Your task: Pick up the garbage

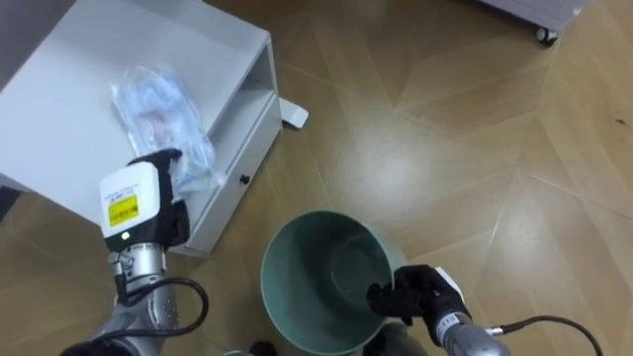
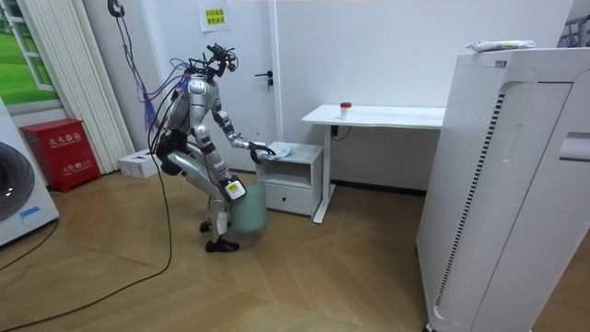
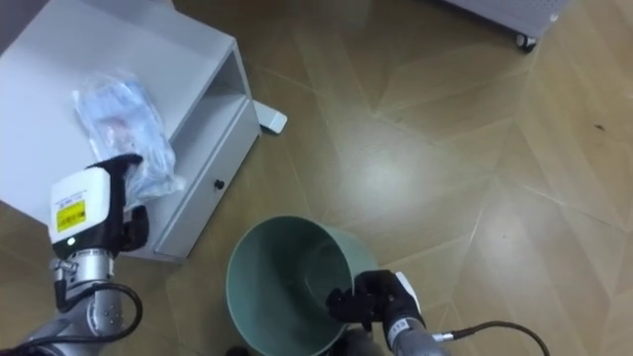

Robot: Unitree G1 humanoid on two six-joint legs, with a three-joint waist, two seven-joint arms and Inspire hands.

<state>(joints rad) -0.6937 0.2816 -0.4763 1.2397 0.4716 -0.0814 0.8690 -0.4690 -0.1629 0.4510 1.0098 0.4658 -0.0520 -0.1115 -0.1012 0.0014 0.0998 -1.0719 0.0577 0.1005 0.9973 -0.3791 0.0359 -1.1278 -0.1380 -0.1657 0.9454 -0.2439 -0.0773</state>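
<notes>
On top of the low white cabinet [image 1: 59,99] lies the garbage, a crumpled clear plastic bag [image 1: 158,104] with something pinkish inside. I judge it almost weightless, soft and slick. It will collapse under any pinch, so I would gather a loose fold at its near edge rather than try to span the whole thing. My left hand [image 1: 164,164] sits at that near edge, touching the film, but its fingers have not closed yet. My right hand [image 1: 415,292] is curled over the rim of the green bin [image 1: 316,257], holding it mouth-up just beside the cabinet, with nothing inside as far as I can see. The eye views give me the bag's folds and the bin's interior. The room view adds that the robot stands bent forward at the cabinet, with the bin low by its leg, next to a white table [image 2: 387,116].
</notes>
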